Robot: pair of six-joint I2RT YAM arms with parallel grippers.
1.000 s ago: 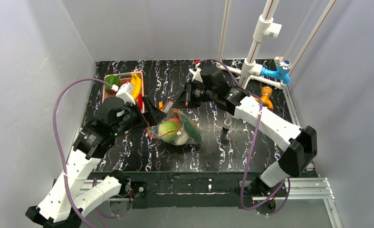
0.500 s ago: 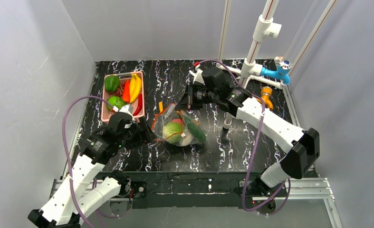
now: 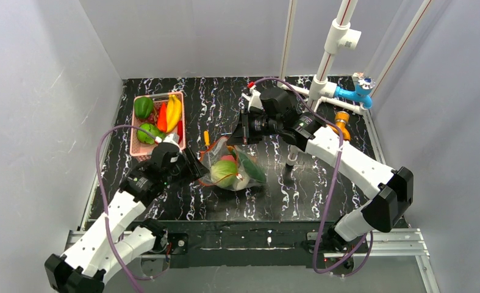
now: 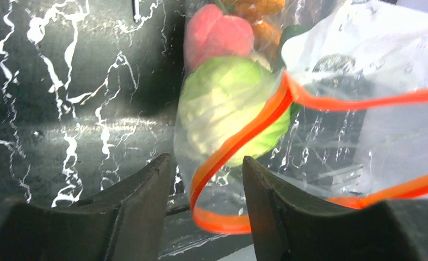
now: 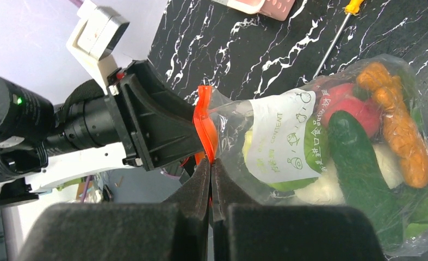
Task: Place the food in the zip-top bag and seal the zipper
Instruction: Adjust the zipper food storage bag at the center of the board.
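Note:
The zip-top bag lies mid-table, clear and crinkly, with the food inside: a green cabbage, a red-pink ball, a dark cucumber, a white radish and an orange piece. Its orange-red zipper gapes open in a loop. My left gripper stands open at the bag's left end, and the zipper's bend lies loose between its fingers. From the far side, my right gripper is shut on the zipper at the bag's upper edge.
A pink basket with peppers and bananas stands at the back left. A yellow-handled screwdriver lies just behind the bag. White pipes with a blue fitting and an orange fitting rise at the back right.
My left arm has dropped lower and nearer, and its jaws have narrowed from wide open round the bag's left zipper end. The right gripper has kept its pinch.

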